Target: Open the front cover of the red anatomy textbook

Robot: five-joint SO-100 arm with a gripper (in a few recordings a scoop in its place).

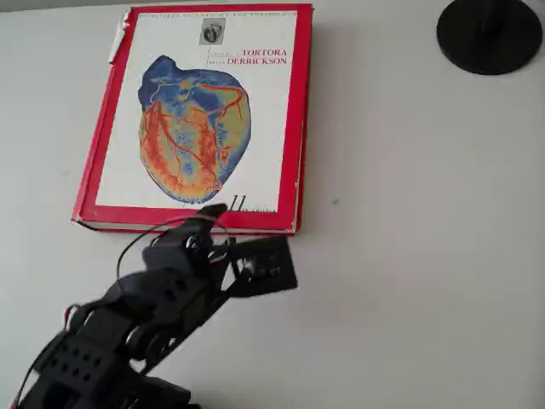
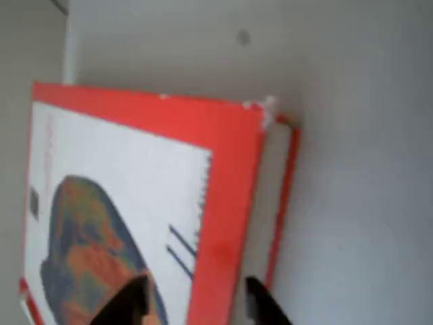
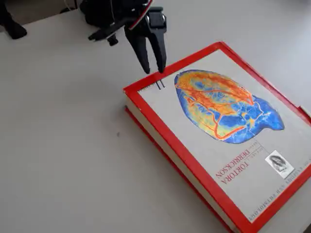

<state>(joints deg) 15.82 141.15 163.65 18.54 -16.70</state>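
Note:
The red anatomy textbook (image 1: 295, 175) lies closed and flat at the table's upper left, its pale page block (image 2: 272, 196) showing along one side (image 3: 163, 150). Its front cover (image 1: 196, 111) faces up, white with a red border, a colourful heart and "TORTORA DERRICKSON" (image 3: 218, 121). My black gripper (image 1: 215, 213) hangs over the cover's near edge by a corner. In the fixed view its two fingers point down, a little apart, tips just above the red border (image 3: 153, 69). In the wrist view the gripper (image 2: 196, 305) is open, with the cover's red border (image 2: 230, 203) between the fingertips.
A black round base (image 1: 490, 34) stands at the table's upper right in the overhead view. Another dark object (image 3: 9, 24) sits at the fixed view's top left corner. Bare white table (image 1: 409, 256) stretches to the right of the book.

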